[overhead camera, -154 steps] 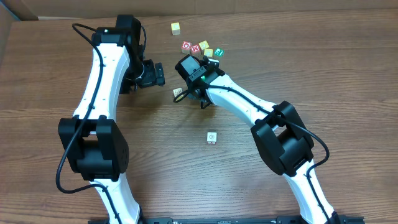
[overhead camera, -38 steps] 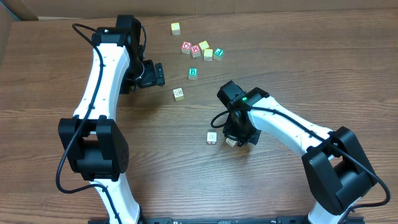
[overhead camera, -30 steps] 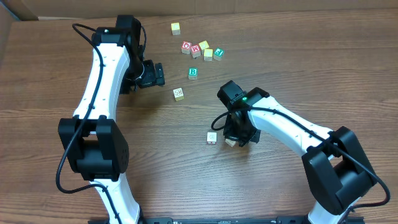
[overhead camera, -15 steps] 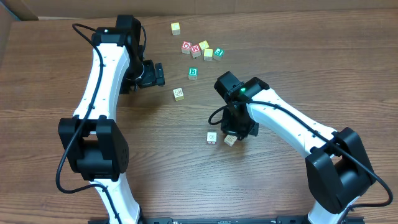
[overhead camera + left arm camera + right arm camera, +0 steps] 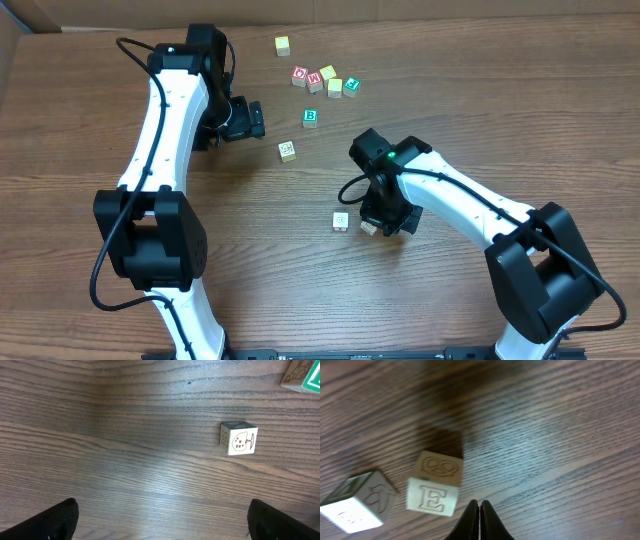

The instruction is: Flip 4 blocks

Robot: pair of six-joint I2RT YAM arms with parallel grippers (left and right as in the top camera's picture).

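Two pale blocks lie side by side mid-table: one (image 5: 341, 221) and, just to its right, one (image 5: 369, 228) with an embossed "E" face (image 5: 435, 491). Its neighbour (image 5: 357, 502) shows at the lower left of the right wrist view. My right gripper (image 5: 479, 519) is shut and empty, its tips just right of the "E" block; the right gripper (image 5: 385, 215) hovers over that spot. A pale block (image 5: 288, 151) with a tree picture (image 5: 239, 439) and the green "B" block (image 5: 311, 117) lie farther back. My left gripper (image 5: 162, 510) is open and empty, short of the tree block.
A cluster of cubes sits at the back: red "O" (image 5: 300, 75), red "W" (image 5: 315, 80), yellow cubes (image 5: 335, 87), a green-faced cube (image 5: 352, 86), and a lone yellow cube (image 5: 283, 45). The left arm (image 5: 175, 110) stands on the left side.
The right arm came from the back cubes to mid-table. Over the last second it lifted slightly and settled again; the "E" block now rests flat beside its neighbour. The left arm stayed still.
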